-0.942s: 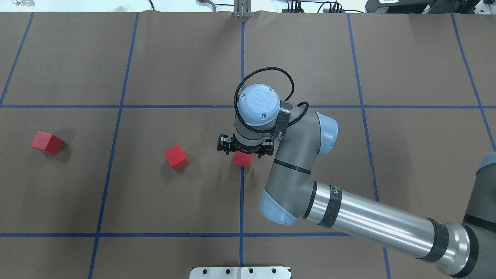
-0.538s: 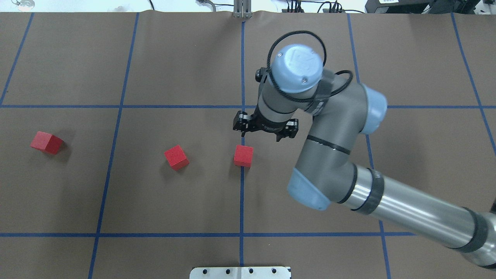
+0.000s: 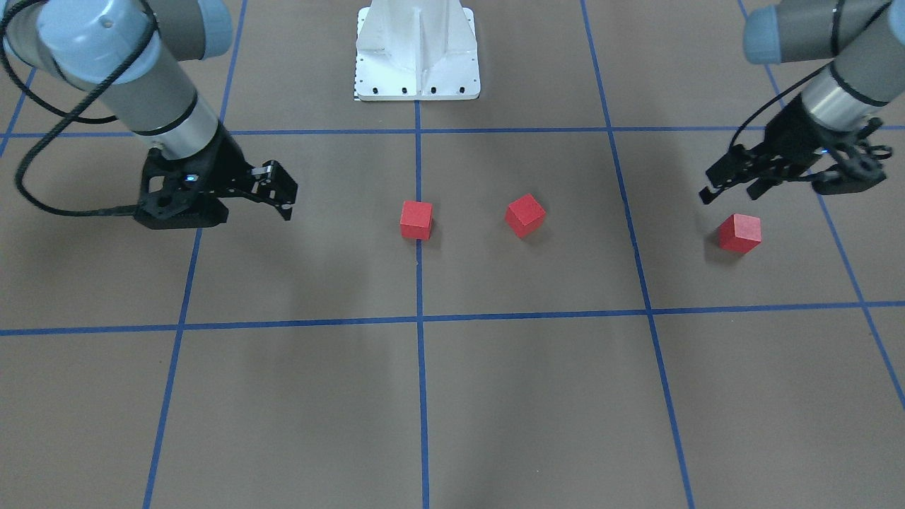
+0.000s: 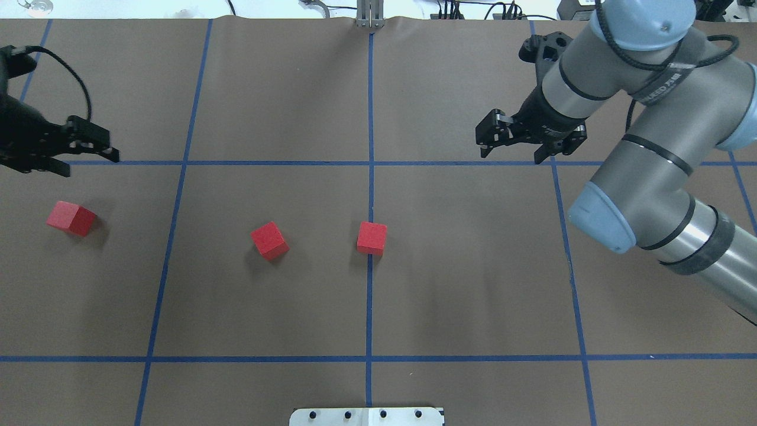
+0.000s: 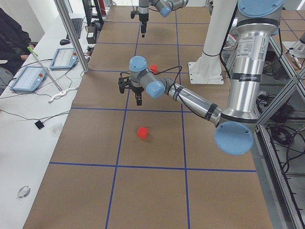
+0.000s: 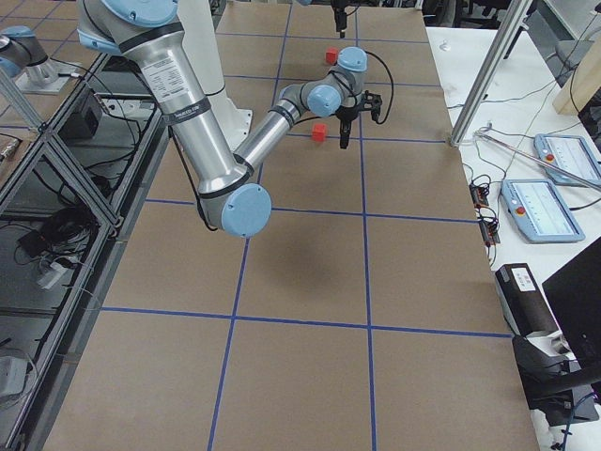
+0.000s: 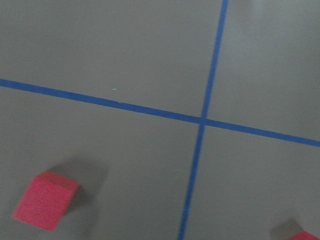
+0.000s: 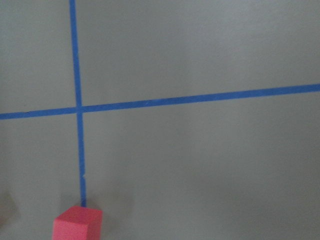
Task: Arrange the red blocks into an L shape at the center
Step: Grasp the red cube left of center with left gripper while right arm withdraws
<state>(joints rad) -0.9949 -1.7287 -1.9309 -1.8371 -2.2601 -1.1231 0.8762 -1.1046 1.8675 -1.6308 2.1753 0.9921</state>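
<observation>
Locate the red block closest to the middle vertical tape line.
In the overhead view, that red block sits on the middle vertical tape line, with a second red block to its left.

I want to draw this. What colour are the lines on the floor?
The lines are blue; overhead view shows best.

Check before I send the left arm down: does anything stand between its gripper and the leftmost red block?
Nothing visible does. The left gripper hangs open near the leftmost red block, with only bare brown floor between them.
</observation>
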